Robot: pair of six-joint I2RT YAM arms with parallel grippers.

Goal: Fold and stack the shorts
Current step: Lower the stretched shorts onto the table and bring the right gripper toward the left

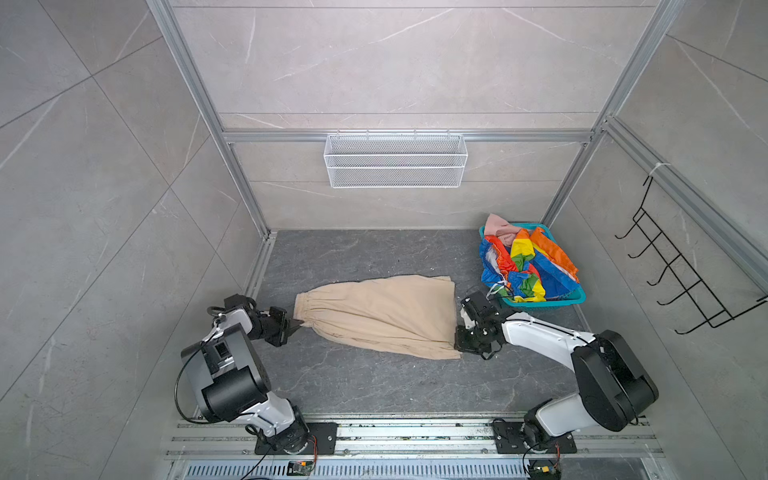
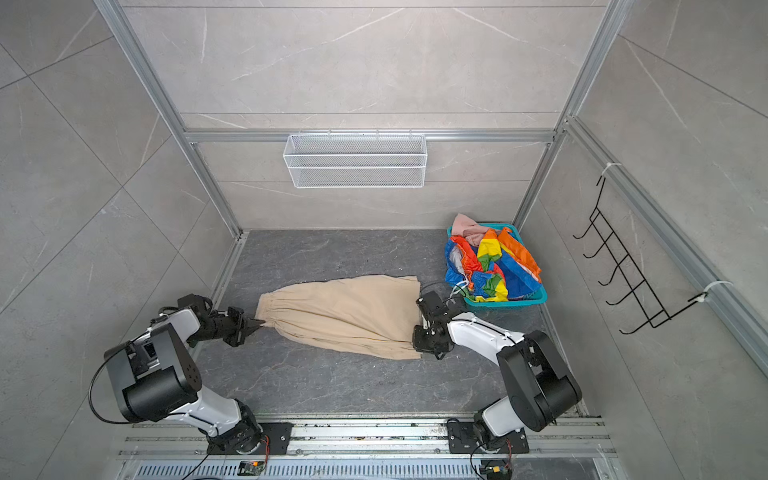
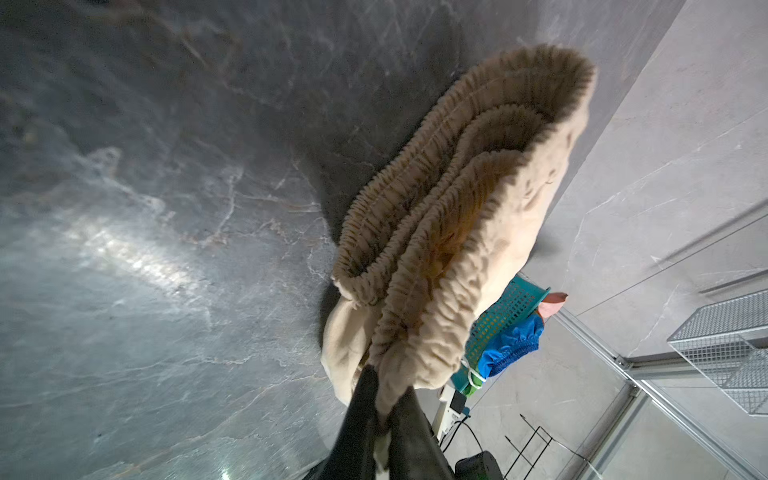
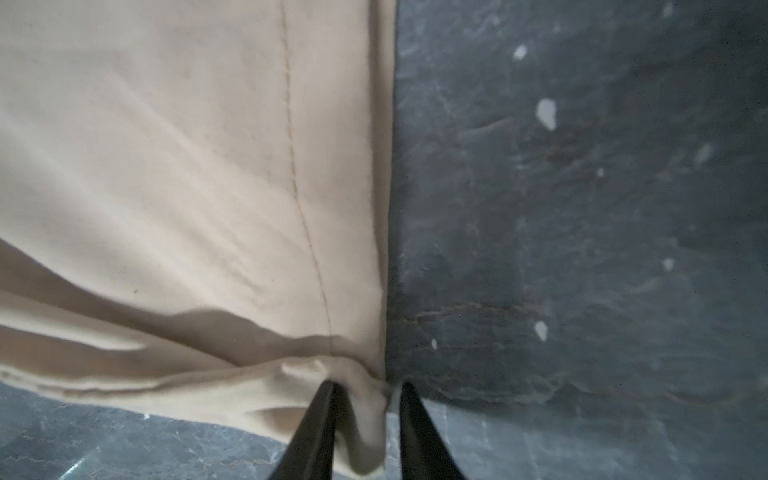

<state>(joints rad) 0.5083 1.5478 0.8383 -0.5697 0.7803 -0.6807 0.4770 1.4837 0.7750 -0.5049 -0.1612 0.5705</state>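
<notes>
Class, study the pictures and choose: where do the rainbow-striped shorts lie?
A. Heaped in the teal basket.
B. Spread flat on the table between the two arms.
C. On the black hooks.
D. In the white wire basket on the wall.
A: the rainbow-striped shorts lie crumpled in the teal basket in both top views; only the beige shorts are on the table.

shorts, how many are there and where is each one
3: beige shorts lie spread on the dark table; rainbow-striped shorts are heaped in the teal basket; dusty pink shorts poke out at its far corner, mostly buried. More could be hidden underneath.
</notes>
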